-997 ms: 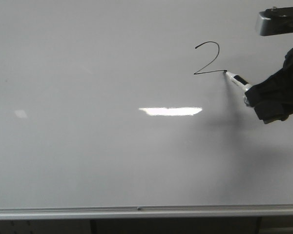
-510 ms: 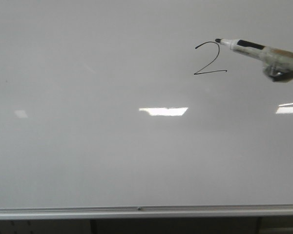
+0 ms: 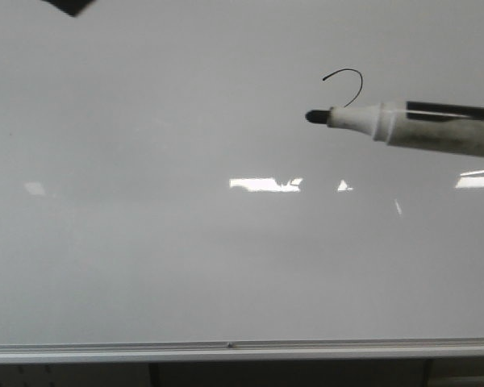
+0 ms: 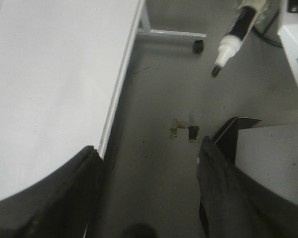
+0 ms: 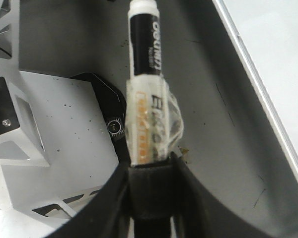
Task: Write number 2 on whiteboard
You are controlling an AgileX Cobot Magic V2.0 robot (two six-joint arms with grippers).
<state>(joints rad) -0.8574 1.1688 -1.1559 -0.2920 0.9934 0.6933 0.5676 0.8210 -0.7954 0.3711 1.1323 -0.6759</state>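
Note:
The whiteboard (image 3: 161,242) fills the front view, with its silver lower rail (image 3: 226,351) along the bottom. Of the number 2 (image 3: 348,77) only the curled top shows. A white and black marker (image 3: 411,127) reaches in from the right, close to the camera, and covers the digit's lower part. Its black tip (image 3: 315,116) points left. In the right wrist view my right gripper (image 5: 150,166) is shut on the taped marker (image 5: 146,94). My left gripper (image 4: 149,148) is open and holds nothing, hanging over the floor beside the whiteboard (image 4: 49,84).
A dark shape (image 3: 71,6) pokes in at the front view's top left corner. Bright light reflections (image 3: 262,185) lie on the board. In the left wrist view a caster wheel (image 4: 198,47) stands on the grey floor, and a white block (image 4: 273,153) sits beside one finger.
The marker has left the end of the 2's base stroke and come up toward the camera, now covering the digit's lower half. The right gripper has left the front view. A dark shape appeared top left.

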